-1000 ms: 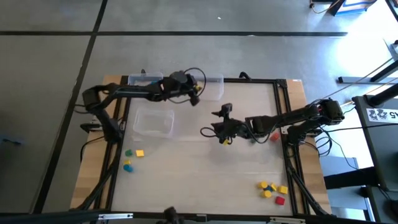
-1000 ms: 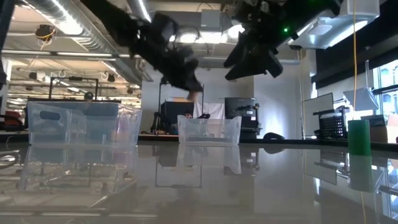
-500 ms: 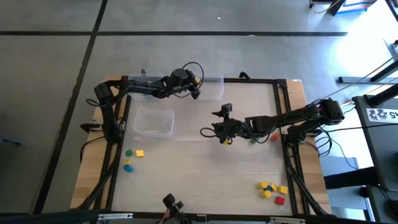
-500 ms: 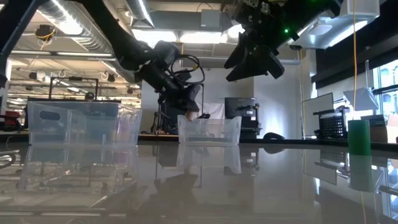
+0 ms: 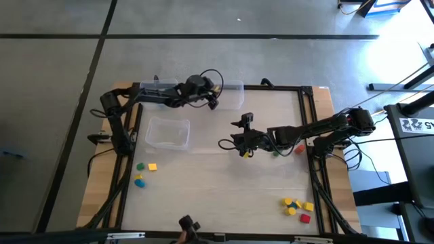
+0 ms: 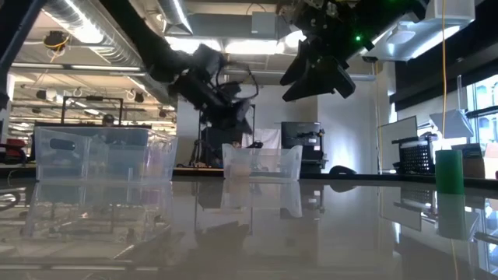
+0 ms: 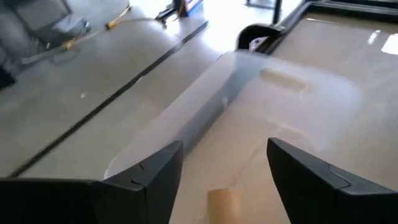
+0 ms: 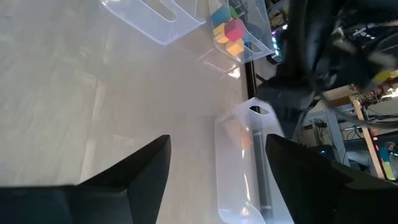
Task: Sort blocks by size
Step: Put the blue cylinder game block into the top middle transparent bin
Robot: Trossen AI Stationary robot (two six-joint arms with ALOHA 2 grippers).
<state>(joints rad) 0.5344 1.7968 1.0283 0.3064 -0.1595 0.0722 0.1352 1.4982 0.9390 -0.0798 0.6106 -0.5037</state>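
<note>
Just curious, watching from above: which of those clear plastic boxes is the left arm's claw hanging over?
The far bin at the table's back edge. The left claw, open, hangs over it; the other bin sits nearer, away from that claw.

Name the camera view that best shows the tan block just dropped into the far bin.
Left wrist view: the tan block lies between the open left claw. Low and right wrist views show it faintly through the bin; the high view hides it.

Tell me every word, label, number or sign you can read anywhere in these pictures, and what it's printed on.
"SY": large dark letters on a white panel at the right edge of the high view, cut off by the picture's border, with an unreadable logo beside them.
Nothing else can be read: the small coloured wooden blocks, the clear plastic bins and the pale table top show no lettering.
</note>
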